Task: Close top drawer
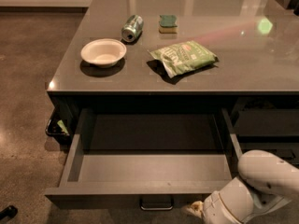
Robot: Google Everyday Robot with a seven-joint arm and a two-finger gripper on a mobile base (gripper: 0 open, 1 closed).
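Observation:
The top drawer (pixel 140 169) is pulled far out from under the grey counter. Its inside is smooth, grey and bare. Its dark front (pixel 103 200) runs along the bottom of the view, with a small metal loop handle (pixel 156 203) at its middle. My white arm (pixel 254 192) comes in from the lower right corner. My gripper (pixel 192 208) is just below the drawer front, a little right of the handle; only a pale tip of it shows.
On the counter (pixel 261 64) lie a white bowl (pixel 103 52), a tipped can (pixel 132 28), a green sponge (pixel 167 23) and a green chip bag (pixel 183 56). Darker drawer fronts (pixel 266 125) of the neighbouring stack are at right. Bare concrete floor (pixel 28 78) lies at left.

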